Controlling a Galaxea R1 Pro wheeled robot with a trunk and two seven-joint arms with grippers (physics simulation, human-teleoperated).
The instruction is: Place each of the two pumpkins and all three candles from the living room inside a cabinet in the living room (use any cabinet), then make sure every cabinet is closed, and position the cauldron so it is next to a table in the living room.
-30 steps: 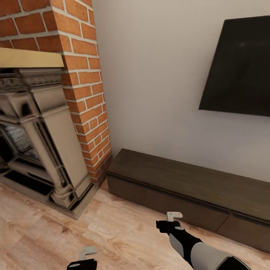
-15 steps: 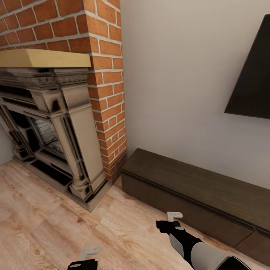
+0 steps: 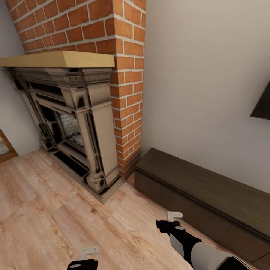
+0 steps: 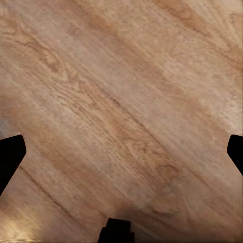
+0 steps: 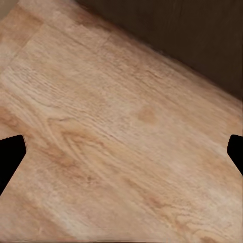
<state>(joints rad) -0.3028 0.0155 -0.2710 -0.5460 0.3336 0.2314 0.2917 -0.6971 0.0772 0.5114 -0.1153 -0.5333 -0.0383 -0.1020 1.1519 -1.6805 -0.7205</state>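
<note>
The whole picture has slid sideways since a second ago. The fireplace (image 3: 75, 123) now fills more of the view, and the black TV (image 3: 262, 107) has almost gone off the edge. That means the robot is turning its body or head; the things in the room did not move. Both arms sit in the same spot in the head view as before. The left gripper (image 3: 88, 255) has its two fingers wide apart with nothing between them, just wood floor (image 4: 121, 101) under it. The right gripper (image 3: 173, 217) is spread wide too and carries nothing. The long dark cabinet (image 3: 210, 195) is just ahead of the right gripper and off to its outer side, and its front looks shut. There is no pumpkin, candle or cauldron here, so I think the robot is looking around for them.
</note>
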